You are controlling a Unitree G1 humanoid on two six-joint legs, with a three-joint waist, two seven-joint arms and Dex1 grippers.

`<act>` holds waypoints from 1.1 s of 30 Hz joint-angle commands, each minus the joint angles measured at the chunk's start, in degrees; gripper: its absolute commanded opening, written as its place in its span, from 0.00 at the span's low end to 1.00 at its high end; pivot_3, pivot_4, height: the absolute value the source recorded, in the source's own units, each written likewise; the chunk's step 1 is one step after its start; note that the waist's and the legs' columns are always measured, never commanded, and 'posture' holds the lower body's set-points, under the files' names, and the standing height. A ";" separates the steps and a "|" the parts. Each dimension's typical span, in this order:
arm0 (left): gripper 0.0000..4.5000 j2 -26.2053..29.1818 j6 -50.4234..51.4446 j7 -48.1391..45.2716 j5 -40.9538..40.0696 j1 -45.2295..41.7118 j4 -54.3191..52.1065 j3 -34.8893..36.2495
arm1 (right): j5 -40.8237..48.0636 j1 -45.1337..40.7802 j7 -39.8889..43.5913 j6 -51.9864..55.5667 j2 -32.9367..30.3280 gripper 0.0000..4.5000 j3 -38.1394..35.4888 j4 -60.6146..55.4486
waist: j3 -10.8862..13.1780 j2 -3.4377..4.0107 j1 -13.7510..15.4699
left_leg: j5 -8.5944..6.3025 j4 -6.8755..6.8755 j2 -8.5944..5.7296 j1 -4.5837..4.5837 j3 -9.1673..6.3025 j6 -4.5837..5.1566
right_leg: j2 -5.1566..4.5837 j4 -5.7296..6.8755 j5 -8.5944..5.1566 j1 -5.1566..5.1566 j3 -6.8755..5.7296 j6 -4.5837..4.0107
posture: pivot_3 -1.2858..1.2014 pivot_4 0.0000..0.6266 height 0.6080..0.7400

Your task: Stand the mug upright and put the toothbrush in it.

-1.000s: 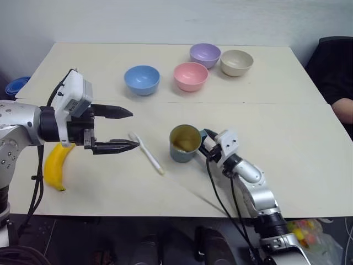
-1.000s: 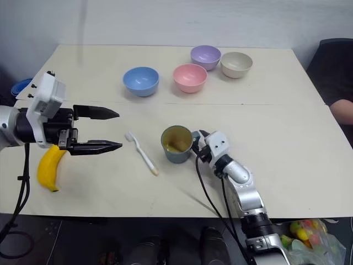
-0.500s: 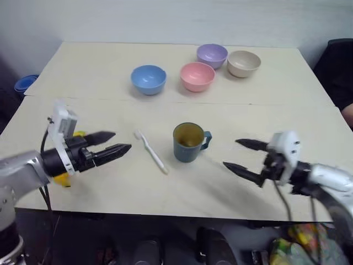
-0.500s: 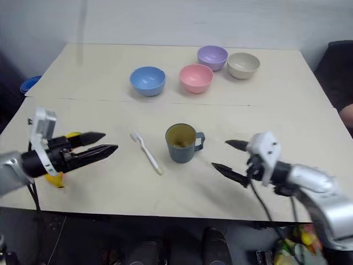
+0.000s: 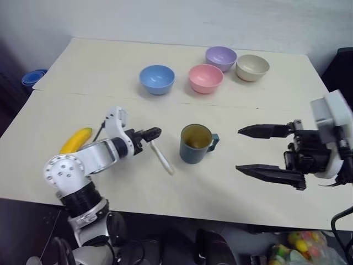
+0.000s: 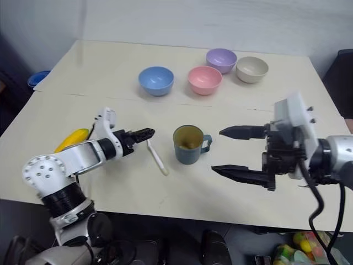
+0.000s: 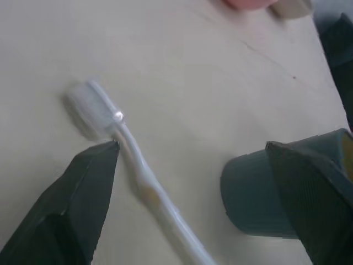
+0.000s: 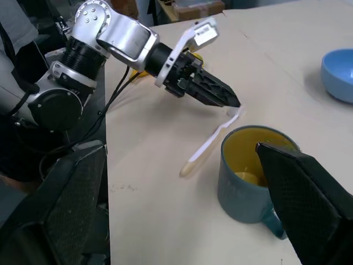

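A dark teal ribbed cylindrical mug (image 5: 196,144) stands upright mid-table, its olive-yellow inside showing. Just beside it lies a slim white plastic toothbrush (image 5: 161,156), bristle head between the spread black fingers of the left gripper (image 7: 193,182). The right gripper (image 5: 263,150) hangs with jaws wide and empty, apart from the mug.

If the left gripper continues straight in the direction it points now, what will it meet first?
Most likely the toothbrush: its bristle end lies just ahead, between the open fingers of the left gripper. The mug stands farther along, though depth is uncertain.
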 commanded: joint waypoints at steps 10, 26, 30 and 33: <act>1.00 3.50 -0.43 28.76 -21.11 -7.89 18.48 -4.21 | 1.77 -2.31 -6.89 -1.32 3.10 1.00 0.64 -3.00 | 0.00 -0.01 0.73 | 0.13 0.11 -0.05 0.19 -0.04 -0.13 | -0.06 0.16 0.02 0.18 0.02 0.02 | 0.52 0.24 1.00; 0.37 18.20 -0.43 14.97 -18.67 -20.63 47.56 -25.82 | 5.57 -0.15 -14.04 -3.07 5.30 1.00 -1.21 -7.08 | -0.05 0.07 0.92 | 0.16 0.06 -0.35 0.26 -0.04 -0.16 | -0.03 0.11 0.02 0.29 -0.01 0.03 | 0.52 0.24 1.00; 0.30 17.01 -0.43 9.97 -12.43 -22.76 49.71 -25.79 | 6.45 1.03 -15.61 -3.71 5.05 1.00 -1.48 -8.05 | -0.05 0.07 1.03 | 0.17 0.02 -0.48 0.26 -0.06 -0.16 | -0.06 0.10 0.02 0.29 0.00 0.04 | 0.52 0.24 1.00; 0.30 15.74 -0.43 7.25 -8.34 -23.60 50.66 -25.48 | 6.87 1.69 -16.67 -4.17 5.09 1.00 -1.34 -8.55 | -0.05 0.07 1.25 | 0.19 0.03 -0.48 0.26 -0.05 -0.17 | -0.07 0.09 0.03 0.31 0.00 0.06 | 0.52 0.24 1.00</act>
